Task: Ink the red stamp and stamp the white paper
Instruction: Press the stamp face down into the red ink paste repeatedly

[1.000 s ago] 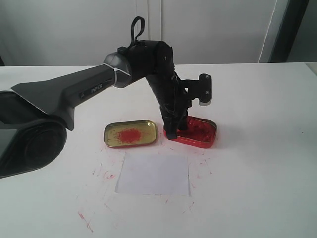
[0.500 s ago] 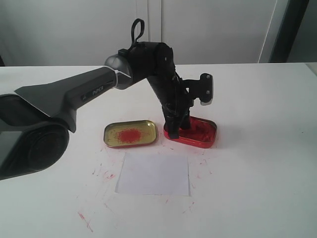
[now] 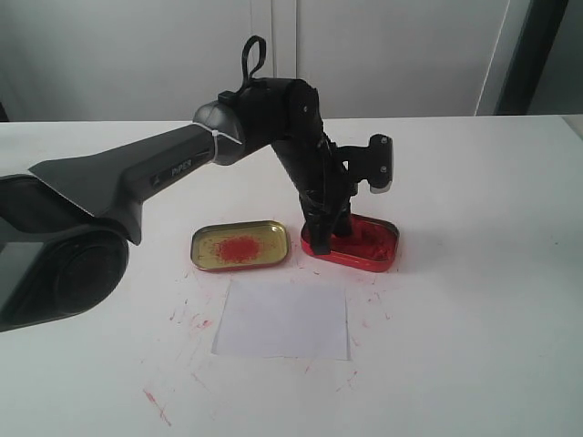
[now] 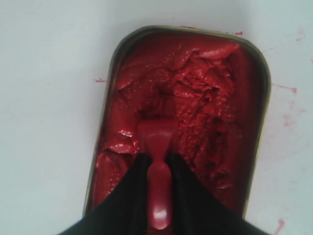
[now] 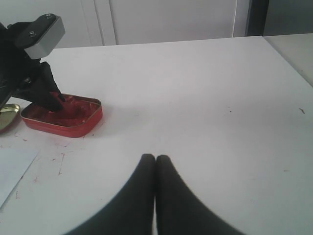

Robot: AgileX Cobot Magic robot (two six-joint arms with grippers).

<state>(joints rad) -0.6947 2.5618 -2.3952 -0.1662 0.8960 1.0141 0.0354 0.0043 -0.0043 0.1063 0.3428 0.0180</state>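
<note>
My left gripper is shut on the red stamp by its knob handle, and the stamp's square base is down in the red paste of the open ink tin. In the exterior view that gripper stands at the near left end of the ink tin; the stamp is hidden there behind the black fingers. The white paper lies flat in front of the tin. My right gripper is shut on nothing, well above bare table, and does not show in the exterior view.
A gold tin lid smeared with red lies to the left of the ink tin. Red ink smudges dot the white table round the paper. The ink tin and the left arm's wrist camera also show in the right wrist view.
The left gripper has moved down a little at the tin's near left end, still holding the stamp down in the ink. Tin, lid and paper have not moved.
</note>
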